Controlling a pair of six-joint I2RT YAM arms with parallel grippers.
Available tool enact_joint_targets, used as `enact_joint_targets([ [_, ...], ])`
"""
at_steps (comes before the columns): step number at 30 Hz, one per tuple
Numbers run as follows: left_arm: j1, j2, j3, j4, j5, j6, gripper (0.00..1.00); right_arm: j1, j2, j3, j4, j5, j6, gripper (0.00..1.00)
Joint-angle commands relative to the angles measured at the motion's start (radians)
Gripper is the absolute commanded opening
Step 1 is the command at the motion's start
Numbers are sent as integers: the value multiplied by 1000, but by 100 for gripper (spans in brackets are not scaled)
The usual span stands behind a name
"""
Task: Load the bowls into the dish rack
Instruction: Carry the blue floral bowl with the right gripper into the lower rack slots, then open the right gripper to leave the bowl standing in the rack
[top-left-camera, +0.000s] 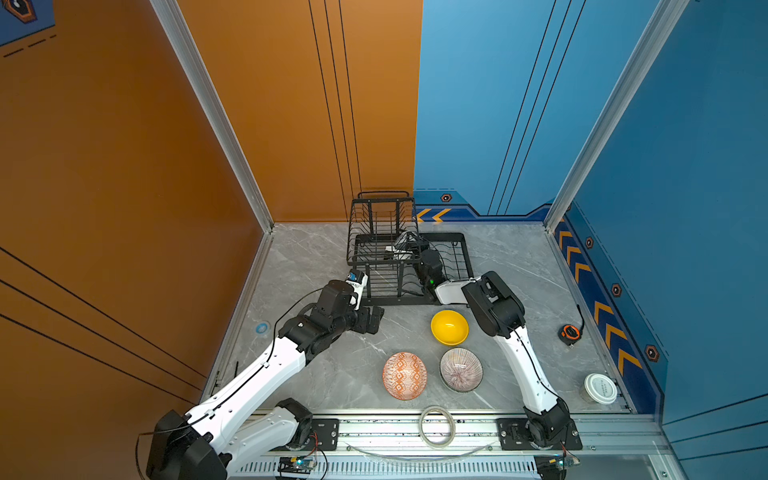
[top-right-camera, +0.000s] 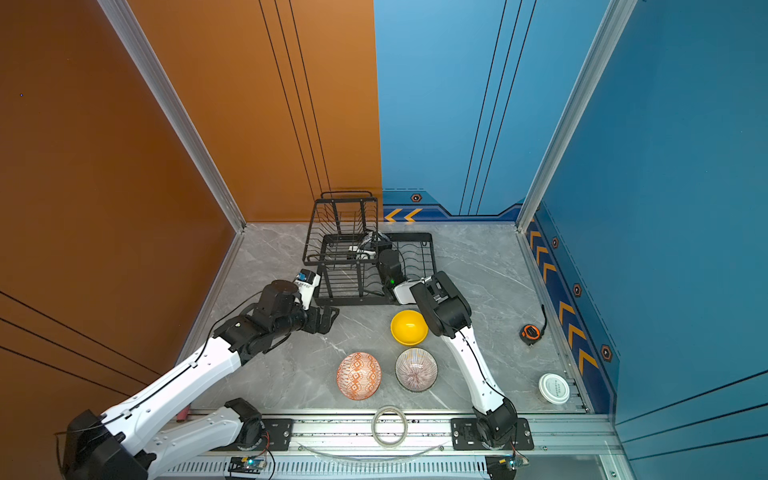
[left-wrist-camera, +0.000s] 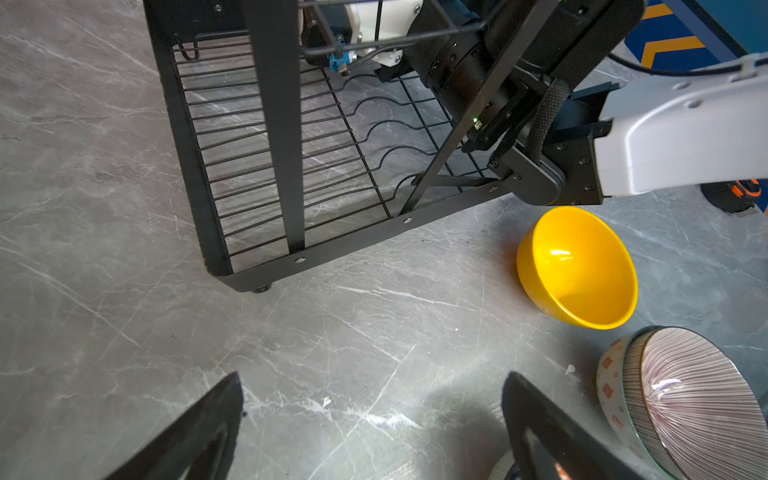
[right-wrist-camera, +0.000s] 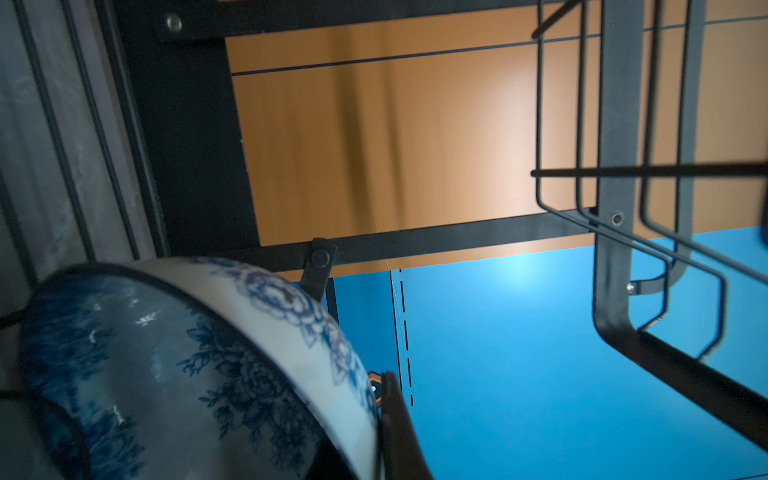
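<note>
The black wire dish rack (top-left-camera: 457, 249) (top-right-camera: 419, 245) stands at the back of the table. My right gripper (top-left-camera: 399, 248) reaches inside it, under the raised basket tier. In the right wrist view that gripper (right-wrist-camera: 380, 399) is shut on the rim of a blue-white floral bowl (right-wrist-camera: 187, 365), with rack wires (right-wrist-camera: 615, 208) close by. In front of the rack sit a yellow bowl (top-left-camera: 449, 327) (left-wrist-camera: 577, 268), an orange-white diamond bowl (top-left-camera: 404, 375) and a pinkish striped bowl (top-left-camera: 461, 369) (left-wrist-camera: 702, 399). My left gripper (top-left-camera: 374, 319) (left-wrist-camera: 374, 415) hovers open and empty by the rack's near left corner (left-wrist-camera: 232, 270).
A black-orange tape measure (top-left-camera: 569, 333) lies at the right, and a white lidded tub (top-left-camera: 599, 388) stands at the front right. A flat tape ring (top-left-camera: 436, 426) rests on the front rail. Orange and blue walls close in the table.
</note>
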Motion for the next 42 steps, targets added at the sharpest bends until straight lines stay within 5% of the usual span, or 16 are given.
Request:
enact_joint_targets([
  [1, 12, -14, -15, 9, 23, 5, 98, -3, -20, -31, -21, -16, 23, 0],
  [13, 12, -11, -32, 30, 32, -3, 98, 3, -112, -56, -202, -6, 143, 0],
  [21, 12, -22, -41, 31, 34, -4, 98, 14, -124, -31, -207, 31, 149, 13],
  [35, 13, -54, -55, 23, 30, -10, 98, 20, -164, -37, -247, 56, 151, 48],
  [42, 13, -71, -59, 17, 27, -10, 98, 16, -225, -109, -236, 57, 154, 94],
])
